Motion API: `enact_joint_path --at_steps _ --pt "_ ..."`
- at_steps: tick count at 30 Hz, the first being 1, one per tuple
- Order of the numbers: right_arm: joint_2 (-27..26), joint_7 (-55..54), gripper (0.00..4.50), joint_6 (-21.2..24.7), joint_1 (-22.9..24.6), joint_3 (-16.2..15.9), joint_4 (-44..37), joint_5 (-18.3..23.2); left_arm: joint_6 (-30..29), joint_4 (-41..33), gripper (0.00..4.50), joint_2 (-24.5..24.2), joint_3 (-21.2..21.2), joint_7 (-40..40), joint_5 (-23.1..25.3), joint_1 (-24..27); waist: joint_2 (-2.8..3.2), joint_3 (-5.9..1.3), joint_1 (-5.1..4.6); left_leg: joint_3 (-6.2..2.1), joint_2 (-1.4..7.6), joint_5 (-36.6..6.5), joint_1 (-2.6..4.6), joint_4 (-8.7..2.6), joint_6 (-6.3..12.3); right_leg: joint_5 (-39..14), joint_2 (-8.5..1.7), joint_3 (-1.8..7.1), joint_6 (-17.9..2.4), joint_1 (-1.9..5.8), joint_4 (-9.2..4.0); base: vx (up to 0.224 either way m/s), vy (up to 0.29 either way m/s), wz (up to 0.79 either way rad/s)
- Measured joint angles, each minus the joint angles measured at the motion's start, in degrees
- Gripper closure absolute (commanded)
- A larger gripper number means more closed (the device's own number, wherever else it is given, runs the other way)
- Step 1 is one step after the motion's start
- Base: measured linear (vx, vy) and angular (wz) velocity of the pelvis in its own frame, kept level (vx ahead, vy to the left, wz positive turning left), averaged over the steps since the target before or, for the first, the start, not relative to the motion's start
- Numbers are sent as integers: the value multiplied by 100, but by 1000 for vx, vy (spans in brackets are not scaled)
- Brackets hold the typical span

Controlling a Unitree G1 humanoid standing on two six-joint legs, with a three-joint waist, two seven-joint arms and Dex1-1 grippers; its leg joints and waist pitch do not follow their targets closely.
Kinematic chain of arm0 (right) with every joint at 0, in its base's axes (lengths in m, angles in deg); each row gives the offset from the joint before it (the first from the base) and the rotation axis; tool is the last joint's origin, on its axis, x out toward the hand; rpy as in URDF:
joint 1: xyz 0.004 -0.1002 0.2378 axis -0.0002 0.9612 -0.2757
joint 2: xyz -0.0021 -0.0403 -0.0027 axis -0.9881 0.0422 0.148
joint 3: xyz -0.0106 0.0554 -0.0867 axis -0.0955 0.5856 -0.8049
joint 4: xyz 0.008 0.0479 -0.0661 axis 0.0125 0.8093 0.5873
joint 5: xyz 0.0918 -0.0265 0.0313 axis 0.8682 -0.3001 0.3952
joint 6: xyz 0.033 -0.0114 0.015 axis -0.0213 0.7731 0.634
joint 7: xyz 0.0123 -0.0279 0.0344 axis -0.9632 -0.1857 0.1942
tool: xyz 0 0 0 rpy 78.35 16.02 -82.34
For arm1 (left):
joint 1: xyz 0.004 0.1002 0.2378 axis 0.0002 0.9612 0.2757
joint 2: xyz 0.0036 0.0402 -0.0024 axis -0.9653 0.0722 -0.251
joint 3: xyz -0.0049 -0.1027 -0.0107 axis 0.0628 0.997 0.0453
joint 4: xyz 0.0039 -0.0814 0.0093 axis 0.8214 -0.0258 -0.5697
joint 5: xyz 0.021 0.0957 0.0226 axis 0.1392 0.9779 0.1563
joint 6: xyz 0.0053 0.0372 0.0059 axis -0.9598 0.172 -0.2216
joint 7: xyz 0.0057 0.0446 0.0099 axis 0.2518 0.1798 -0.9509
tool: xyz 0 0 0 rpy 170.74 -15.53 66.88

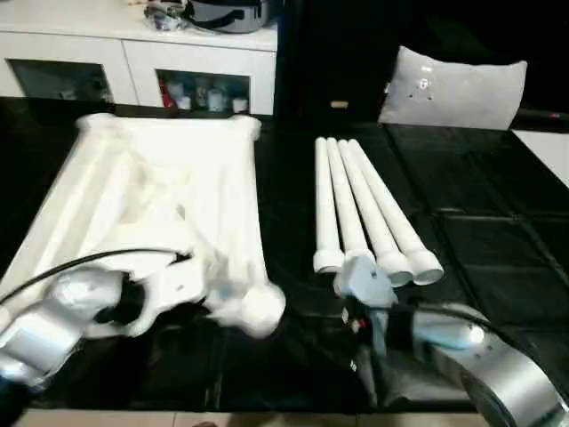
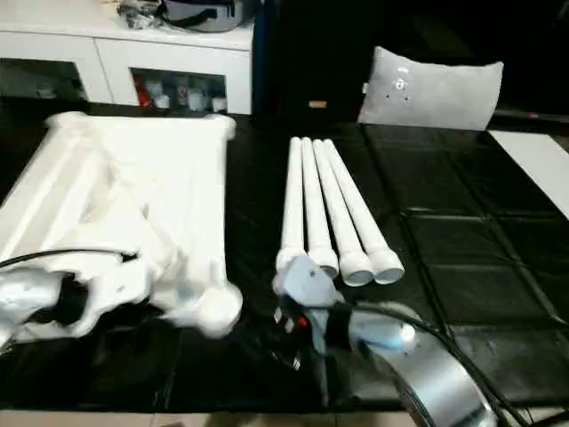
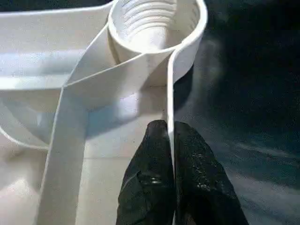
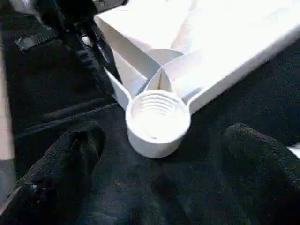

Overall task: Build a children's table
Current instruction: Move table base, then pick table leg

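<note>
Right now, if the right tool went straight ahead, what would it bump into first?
Probably the round corner socket of the table top; it sits right between the open right tool's fingers, though depth is unclear.

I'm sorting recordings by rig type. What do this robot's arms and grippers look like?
Both forearms are rounded silver-grey metal. A thin black cable loops over the left forearm; another runs along the right forearm, which carries a pale blue-grey wrist block with a small red spot beneath. The left gripper has two black, slightly glossy textured fingers; the right gripper's fingers are black too.
</note>
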Motion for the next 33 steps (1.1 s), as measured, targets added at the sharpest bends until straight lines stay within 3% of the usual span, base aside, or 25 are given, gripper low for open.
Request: enact_joint_path --at_steps 11,12,19,25,29,31,33 --pt "-627 -770 0 270 -465 490 306 -77 290 553 448 350 5 174 202 -319 -7 0 44 26 19 3 -11 -2 -3 -2 5 0 0 -12 -3 0 0 0" --pt "-664 -797 0 277 -511 535 339 -70 290 554 422 381 5 184 205 -322 -11 -1 64 31 22 3 -11 -1 -3 -2 4 -1 0 -12 -2 0 0 0" --pt "-1256 -1596 0 444 -1079 952 723 -165 203 180 365 642 291 290 -115 -323 -20 -2 74 63 33 8 -10 -2 -10 -1 2 7 1 -20 2 0 0 0" --pt "-1418 -2157 0 679 -1559 1097 1161 -451 -342 -447 321 630 551 413 -400 -226 -13 2 34 68 37 15 -11 -4 -22 -1 4 8 1 -25 5 0 0 0" --pt "-1639 -2975 0 1575 -2165 1271 1698 -921 -791 -992 302 694 748 617 -604 -97 -10 4 5 68 38 35 -9 -7 -56 0 6 9 2 -25 9 0 0 0" --pt "-1868 -3075 0 2051 -2380 1533 2033 -810 -1153 -1319 265 738 884 771 -742 6 -10 4 7 68 39 35 -9 -9 -57 0 7 9 2 -27 10 0 0 0" --pt "-2031 -3148 0 2252 -2531 1599 2300 -731 -1423 -1630 266 806 900 882 -851 13 -13 4 13 68 40 37 -12 -14 -59 0 8 8 2 -31 9 0 0 0"
